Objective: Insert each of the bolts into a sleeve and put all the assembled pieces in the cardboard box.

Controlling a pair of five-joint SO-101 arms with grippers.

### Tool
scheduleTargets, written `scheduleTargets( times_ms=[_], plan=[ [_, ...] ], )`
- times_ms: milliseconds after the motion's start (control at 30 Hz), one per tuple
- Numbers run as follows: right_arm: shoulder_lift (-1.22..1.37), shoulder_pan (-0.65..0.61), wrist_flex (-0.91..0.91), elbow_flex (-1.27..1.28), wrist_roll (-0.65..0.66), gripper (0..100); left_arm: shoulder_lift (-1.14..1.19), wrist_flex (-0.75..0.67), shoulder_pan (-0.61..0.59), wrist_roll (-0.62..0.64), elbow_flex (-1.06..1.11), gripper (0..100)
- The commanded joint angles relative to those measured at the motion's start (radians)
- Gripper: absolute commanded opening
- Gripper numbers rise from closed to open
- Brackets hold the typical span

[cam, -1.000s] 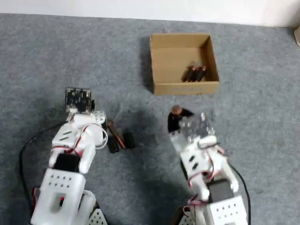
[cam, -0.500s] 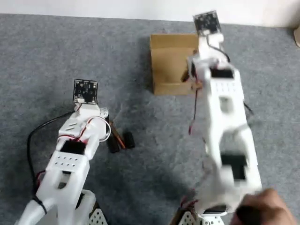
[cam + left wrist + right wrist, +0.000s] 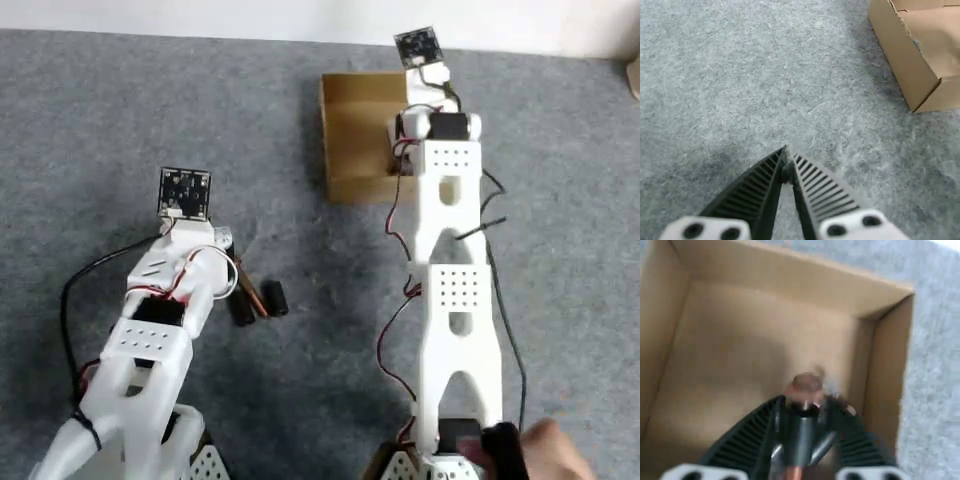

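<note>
Over the box: we find the right gripper [image 3: 802,402] hanging above the floor of the box [image 3: 740,350], on the side farther from the left arm [image 3: 165,300]. In the high view the right arm [image 3: 455,290] stretches across the box's near wall.
Right jaws: clenched on a piece [image 3: 801,420], dark-bodied with a copper-coloured head at its tip.
Piece: held in the air within the box's outline. We cannot tell how far it hangs above the box floor.
Left gripper [image 3: 786,155]: well apart from the box, low over the carpet [image 3: 740,75], with the box's outer wall ahead of it.
Left jaws: pressed together, with nothing between them.
Loose parts [image 3: 258,300]: lying on the carpet just beside the left arm, well apart from the box. We take these dark and copper-coloured items for bolts and sleeves awaiting assembly, and we cannot count them.
Step in hand: delivery of an assembled piece to the box, in our judgement just short of release.
Next move: we would lower the piece close to the box floor and part the right jaws there, so that it neither bounces nor rolls against a wall. The arm should then rise straight up, clear of the box rim.
Remaining work: the loose parts beside the left arm still need joining and carrying to the box.
</note>
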Motion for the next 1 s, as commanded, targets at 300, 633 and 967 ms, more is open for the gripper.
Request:
scheduleTargets(
  times_ms=[300,633,967],
  plan=[
    [-0.22,0.002,0.361,-0.193,0.009,47.8,0.002,-0.023,0.015,-0.008,-0.048,1],
    [-0.598,-0.035,0.443,-0.18,-0.074,47.8,0.002,-0.023,0.012,-0.008,-0.047,1],
    [-1.196,-0.054,0.443,0.053,-0.074,44.7,0.002,-0.025,-0.013,-0.006,-0.048,1]
  ],
)
